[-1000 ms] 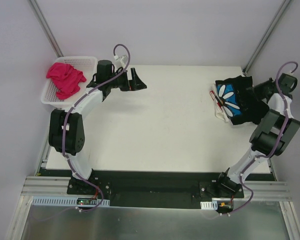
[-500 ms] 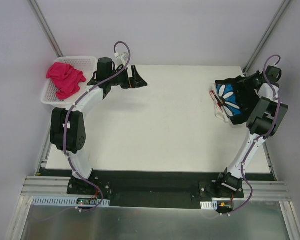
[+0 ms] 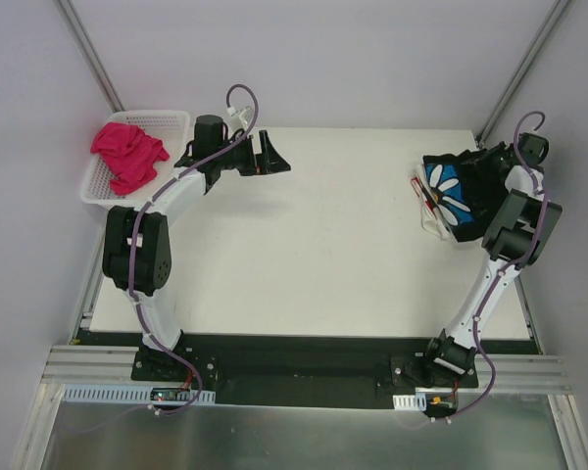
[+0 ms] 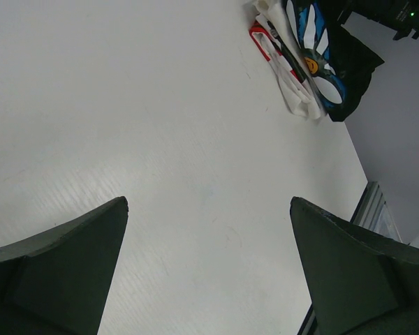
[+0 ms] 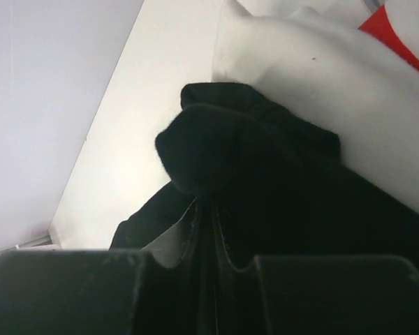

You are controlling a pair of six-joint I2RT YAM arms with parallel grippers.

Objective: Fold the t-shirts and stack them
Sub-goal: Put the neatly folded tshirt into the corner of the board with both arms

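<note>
A black t-shirt with a white daisy on a blue patch lies on top of cream-white t-shirts at the table's right edge. My right gripper sits at the pile's far right corner. In the right wrist view its jaws are nearly together, pinching a bunched fold of the black t-shirt beside the cream-white cloth. A bright pink t-shirt lies crumpled in the basket. My left gripper hovers open over bare table, holding nothing.
The white mesh basket stands off the table's far left corner, just behind my left arm. A red strip shows at the pile's left side. Grey walls close in on both sides, and the table's right edge runs next to my right arm.
My right arm has drawn in and straightened, its wrist shifting toward the far right corner while still on the black t-shirt. My left gripper has stayed in place.
</note>
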